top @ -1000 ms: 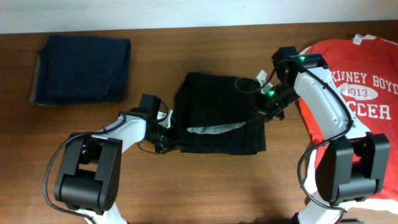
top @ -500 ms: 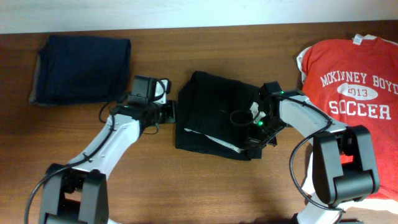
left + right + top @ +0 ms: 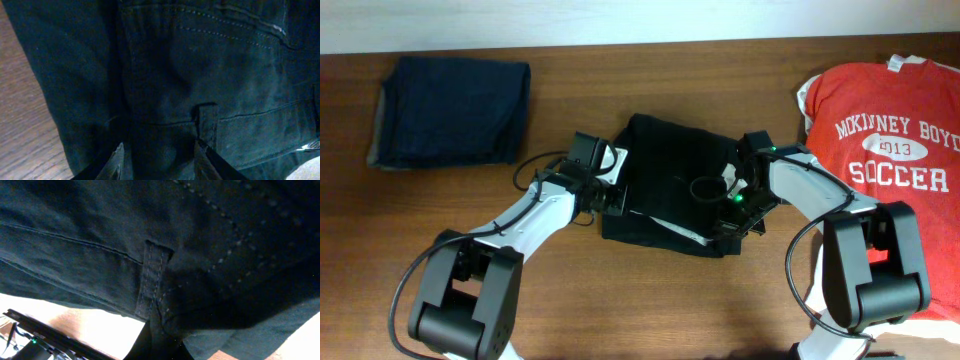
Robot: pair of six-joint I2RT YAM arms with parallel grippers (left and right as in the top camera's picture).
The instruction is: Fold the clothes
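Black jeans (image 3: 665, 170) lie folded in the middle of the table. My left gripper (image 3: 612, 196) is at their left edge. In the left wrist view its fingers (image 3: 160, 162) are spread apart over the dark denim (image 3: 215, 65), by a belt loop. My right gripper (image 3: 733, 212) is at the jeans' right edge. In the right wrist view it (image 3: 162, 342) is shut on a bunched fold of the denim (image 3: 150, 230), which is lifted so that the table shows beneath.
A folded navy garment (image 3: 450, 110) lies at the far left. A red T-shirt (image 3: 890, 130) with white lettering lies spread at the right edge. Bare brown table (image 3: 650, 300) runs along the front.
The jeans stayed folded about as wide as my right gripper lowered their held edge. My left gripper swung away to the left, then came back onto the jeans' left edge.
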